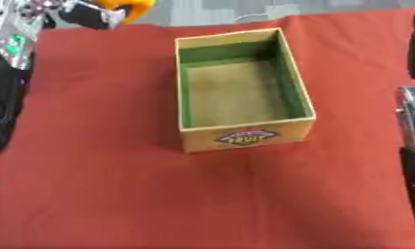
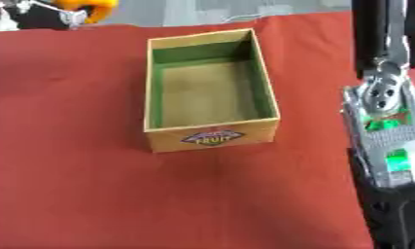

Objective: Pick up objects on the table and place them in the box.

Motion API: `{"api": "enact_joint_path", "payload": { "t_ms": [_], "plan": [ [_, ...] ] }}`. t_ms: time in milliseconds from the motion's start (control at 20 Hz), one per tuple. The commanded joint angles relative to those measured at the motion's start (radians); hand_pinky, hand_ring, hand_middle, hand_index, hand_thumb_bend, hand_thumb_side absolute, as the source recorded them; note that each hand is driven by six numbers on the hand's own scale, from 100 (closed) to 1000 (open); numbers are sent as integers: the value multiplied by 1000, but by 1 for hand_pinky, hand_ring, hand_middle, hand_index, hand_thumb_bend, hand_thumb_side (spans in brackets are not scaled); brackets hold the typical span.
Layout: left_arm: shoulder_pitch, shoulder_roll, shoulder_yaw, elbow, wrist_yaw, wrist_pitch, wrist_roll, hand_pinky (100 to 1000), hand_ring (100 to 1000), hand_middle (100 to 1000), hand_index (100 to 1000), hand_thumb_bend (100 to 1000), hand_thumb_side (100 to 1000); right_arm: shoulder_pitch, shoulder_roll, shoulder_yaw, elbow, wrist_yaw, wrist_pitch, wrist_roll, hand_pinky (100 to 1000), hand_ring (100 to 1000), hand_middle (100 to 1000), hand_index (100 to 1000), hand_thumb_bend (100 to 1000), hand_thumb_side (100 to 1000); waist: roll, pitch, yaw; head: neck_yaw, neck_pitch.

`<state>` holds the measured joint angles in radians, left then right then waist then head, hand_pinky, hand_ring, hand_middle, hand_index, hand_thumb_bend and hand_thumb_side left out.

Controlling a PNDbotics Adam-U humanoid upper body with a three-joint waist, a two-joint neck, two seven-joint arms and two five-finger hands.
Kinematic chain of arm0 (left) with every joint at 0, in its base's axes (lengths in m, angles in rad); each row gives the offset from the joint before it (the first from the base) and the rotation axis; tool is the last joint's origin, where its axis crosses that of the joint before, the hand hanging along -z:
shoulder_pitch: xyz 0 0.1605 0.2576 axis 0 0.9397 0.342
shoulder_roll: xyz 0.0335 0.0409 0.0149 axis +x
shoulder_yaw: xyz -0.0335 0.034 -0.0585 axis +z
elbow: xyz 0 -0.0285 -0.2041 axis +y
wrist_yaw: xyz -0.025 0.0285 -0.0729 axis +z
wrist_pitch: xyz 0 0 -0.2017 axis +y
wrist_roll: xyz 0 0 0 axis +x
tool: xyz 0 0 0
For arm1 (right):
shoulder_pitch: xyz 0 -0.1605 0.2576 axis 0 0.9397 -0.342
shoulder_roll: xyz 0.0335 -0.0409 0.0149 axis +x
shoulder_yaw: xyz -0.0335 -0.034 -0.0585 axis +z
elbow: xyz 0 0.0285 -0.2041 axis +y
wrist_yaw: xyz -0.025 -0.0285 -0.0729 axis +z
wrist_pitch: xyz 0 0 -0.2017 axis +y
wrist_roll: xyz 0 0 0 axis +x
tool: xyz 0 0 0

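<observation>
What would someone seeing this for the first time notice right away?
First, the open cardboard box with green inner walls and a fruit label on its near side, standing empty in the middle of the red tablecloth. Next, the orange object held up at the top left corner in the left hand. Then the right arm, black and silver, running down the right edge.
</observation>
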<state>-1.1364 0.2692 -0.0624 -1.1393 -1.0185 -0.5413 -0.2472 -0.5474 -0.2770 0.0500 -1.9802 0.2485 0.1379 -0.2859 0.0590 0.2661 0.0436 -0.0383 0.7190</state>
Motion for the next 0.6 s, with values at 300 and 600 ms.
{"api": "enact_joint_path", "payload": {
  "t_ms": [300, 600],
  "plan": [
    [40, -141, -27, -164, -16, 25, -65, 318, 386, 352, 503, 100, 276, -23, 9, -6, -20, 12, -12, -1, 830, 790, 585, 870, 100, 1000, 1, -28, -11, 53, 8],
    [90, -206, -43, -163, -78, 8, -83, 320, 386, 356, 509, 100, 280, -12, 0, -18, -20, 13, -8, -15, 830, 790, 584, 870, 100, 1000, 1, -26, -17, 51, 0]
  ]
}}
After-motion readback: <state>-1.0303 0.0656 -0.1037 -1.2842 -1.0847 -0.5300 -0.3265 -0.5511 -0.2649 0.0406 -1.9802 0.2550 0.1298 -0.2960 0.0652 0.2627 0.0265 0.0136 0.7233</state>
